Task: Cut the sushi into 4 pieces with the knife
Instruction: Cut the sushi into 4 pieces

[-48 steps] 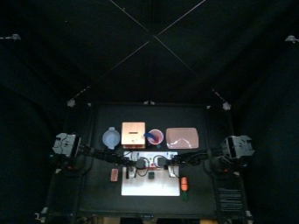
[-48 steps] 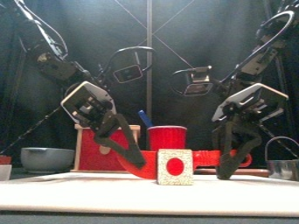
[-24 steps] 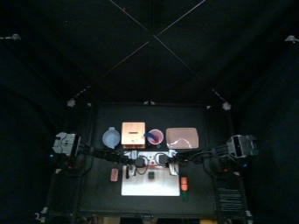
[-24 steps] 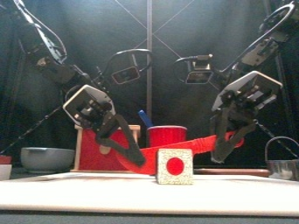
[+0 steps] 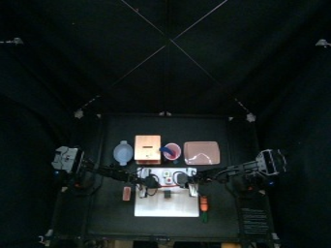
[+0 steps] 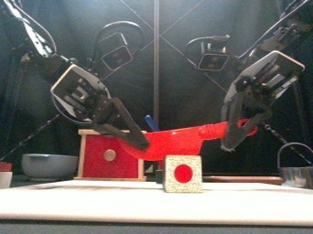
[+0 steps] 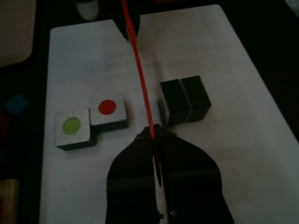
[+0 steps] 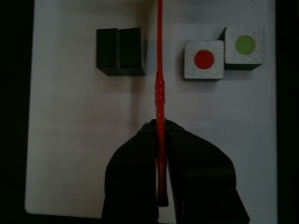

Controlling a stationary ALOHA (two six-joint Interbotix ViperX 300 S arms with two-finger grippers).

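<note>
My two grippers hold the red knife (image 6: 196,140) between them, lifted above the white cutting board (image 8: 70,105). The left gripper (image 6: 137,146) is shut on one end and the right gripper (image 6: 235,135) on the other. In the front view one sushi piece with a red dot (image 6: 184,174) stands on the board under the blade. In the left wrist view two dark green blocks (image 7: 184,99) stand joined on one side of the knife (image 7: 138,70). A red-dot piece (image 7: 108,111) and a green-dot piece (image 7: 73,129) lie on the other side, faces up.
Behind the board stand a wooden box with a red drawer front (image 6: 110,155), a red cup (image 5: 172,151) holding a blue knife (image 6: 149,122), and a pink tray (image 5: 202,152). A blue-grey bowl (image 6: 49,165) sits at the left and a metal cutter (image 6: 294,174) at the right.
The knife rose from low behind the red-dot piece to about level with the piece's top, its right end first, then the left. Both grippers went up with it.
</note>
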